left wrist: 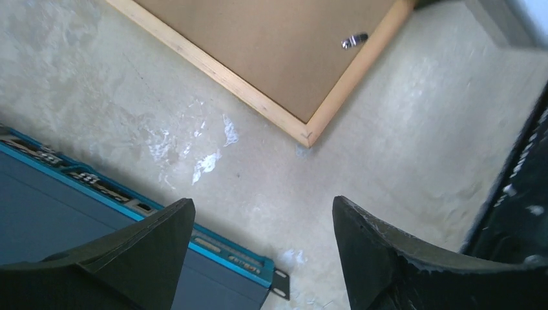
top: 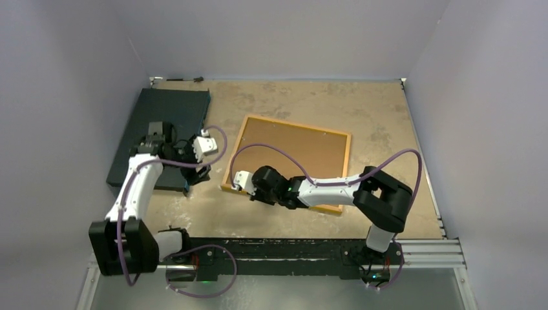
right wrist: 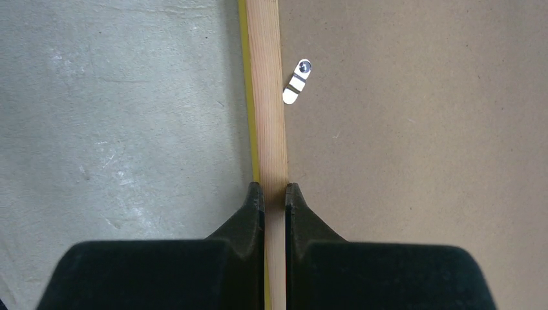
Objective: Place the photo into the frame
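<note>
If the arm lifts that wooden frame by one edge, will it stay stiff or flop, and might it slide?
Probably stiff: the frame has wood rails with mitred corners. Likely light, being thin and flat. Pushed, it may slide on the flat table, and the backing board, held by metal clips, might shift if tilted.

Wood-toned frame (right wrist: 268,129), yellow-edged; plain brown backing board (right wrist: 420,161); dark slab (left wrist: 58,226), blue-trimmed

A dark blue-edged flat rectangular slab (top: 174,106) lies at 10 o'clock on the mottled beige tabletop (top: 375,110). Small silver clips sit on the plain brown backing board (top: 304,139).
</note>
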Action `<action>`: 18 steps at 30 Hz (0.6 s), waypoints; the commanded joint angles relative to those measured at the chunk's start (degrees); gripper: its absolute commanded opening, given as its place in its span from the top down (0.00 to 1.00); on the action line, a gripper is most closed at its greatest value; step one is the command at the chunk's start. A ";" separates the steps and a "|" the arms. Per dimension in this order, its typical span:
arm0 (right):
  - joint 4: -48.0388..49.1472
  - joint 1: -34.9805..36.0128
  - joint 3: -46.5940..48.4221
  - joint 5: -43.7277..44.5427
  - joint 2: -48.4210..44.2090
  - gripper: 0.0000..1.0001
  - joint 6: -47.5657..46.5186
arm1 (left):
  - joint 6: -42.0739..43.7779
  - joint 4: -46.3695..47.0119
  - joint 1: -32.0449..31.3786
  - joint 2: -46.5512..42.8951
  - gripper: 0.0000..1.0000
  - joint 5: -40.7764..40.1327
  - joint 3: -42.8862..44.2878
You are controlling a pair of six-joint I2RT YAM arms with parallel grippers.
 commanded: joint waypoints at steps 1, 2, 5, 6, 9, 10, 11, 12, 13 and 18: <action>1.65 -0.28 3.50 -0.28 -4.51 1.00 0.65 | 16.26 9.75 -1.14 -9.39 0.23 -1.12 -7.41; 1.44 -0.46 3.70 -0.47 -4.73 1.00 0.78 | 17.70 10.97 -1.70 -10.87 0.23 -1.48 -8.77; 1.49 -1.40 4.36 -2.23 -5.77 1.00 1.38 | 22.29 15.49 -3.17 -15.41 0.24 -3.02 -14.30; 1.68 -1.83 4.38 -2.97 -6.15 1.00 1.64 | 23.92 17.14 -3.50 -17.24 0.24 -3.27 -16.39; 2.12 -3.22 4.52 -5.05 -7.40 1.00 2.39 | 29.82 20.99 -4.41 -23.07 0.24 -3.30 -22.31; 2.09 -3.57 4.75 -5.72 -7.66 1.00 2.55 | 31.91 21.80 -4.42 -24.83 0.24 -3.10 -24.14; 2.01 -3.93 4.94 -6.39 -7.88 1.00 2.72 | 34.09 22.30 -5.89 -26.35 0.23 -2.76 -25.67; 1.92 -4.26 5.18 -6.93 -8.10 1.00 2.84 | 36.89 22.28 -6.21 -27.83 0.23 -2.54 -27.14; 1.83 -4.67 5.49 -7.59 -8.24 1.00 2.94 | 39.76 22.41 -6.41 -29.02 0.22 -2.31 -28.71; 0.61 -5.88 7.52 -9.34 -8.45 1.00 3.13 | 44.92 27.44 -7.07 -32.43 0.20 0.21 -33.55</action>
